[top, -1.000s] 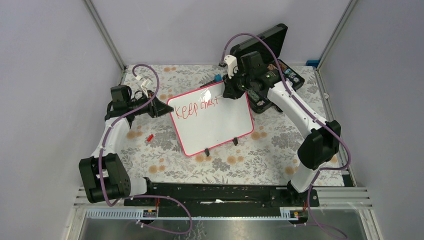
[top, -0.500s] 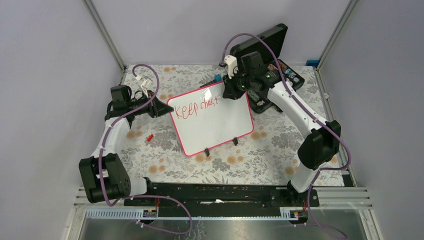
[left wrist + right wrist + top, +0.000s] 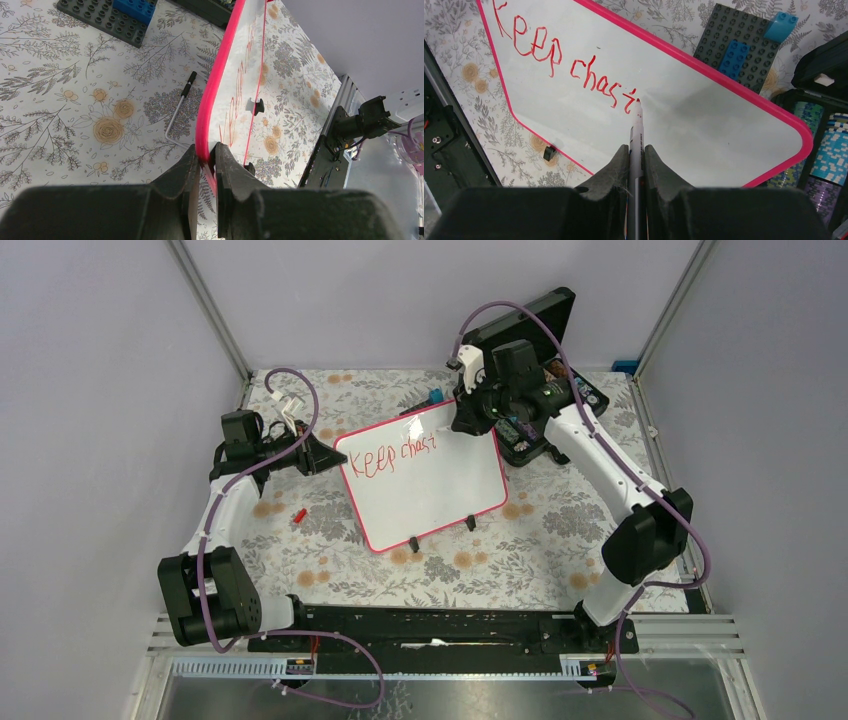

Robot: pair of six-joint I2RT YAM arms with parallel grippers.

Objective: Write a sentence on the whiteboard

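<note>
The whiteboard (image 3: 430, 485) stands tilted on two black feet, its pink frame around a glossy white face. Red marker writing (image 3: 393, 458) on its top line reads "Keep chasi", which is the part of the sentence that shows; it is clearer in the right wrist view (image 3: 559, 62). My right gripper (image 3: 636, 150) is shut on a grey marker (image 3: 636, 132), whose red tip is at the board beside the last stroke. Over at the board's left edge, my left gripper (image 3: 206, 149) is shut on the pink frame (image 3: 212, 95).
A dark grey brick plate with blue bricks (image 3: 736, 45) lies behind the board. An open black case (image 3: 545, 335) holding poker chips (image 3: 819, 150) stands at the back right. A red cap (image 3: 299, 514) and the board's wire stand rest on the floral cloth.
My right wrist has shifted slightly right and toward the back with the marker. The writing looks the same, and the left arm and the board have not moved.
</note>
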